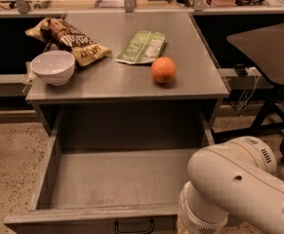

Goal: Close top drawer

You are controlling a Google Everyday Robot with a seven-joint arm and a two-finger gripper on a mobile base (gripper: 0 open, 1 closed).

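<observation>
The top drawer [117,179] is pulled far out from under the grey table [131,82], and its grey wood-look box is empty. Its front panel [83,217] runs along the bottom edge of the view, with the small dark bar handle [134,226] at its middle. My white arm [239,189] fills the lower right corner, over the drawer's right front corner. My gripper is out of view, below the frame or behind the arm.
On the table stand a white bowl [53,66], a brown chip bag [68,42], a green packet [142,47] and an orange [163,70]. A dark side table [266,45] with cables is on the right. A counter ledge [131,4] runs behind.
</observation>
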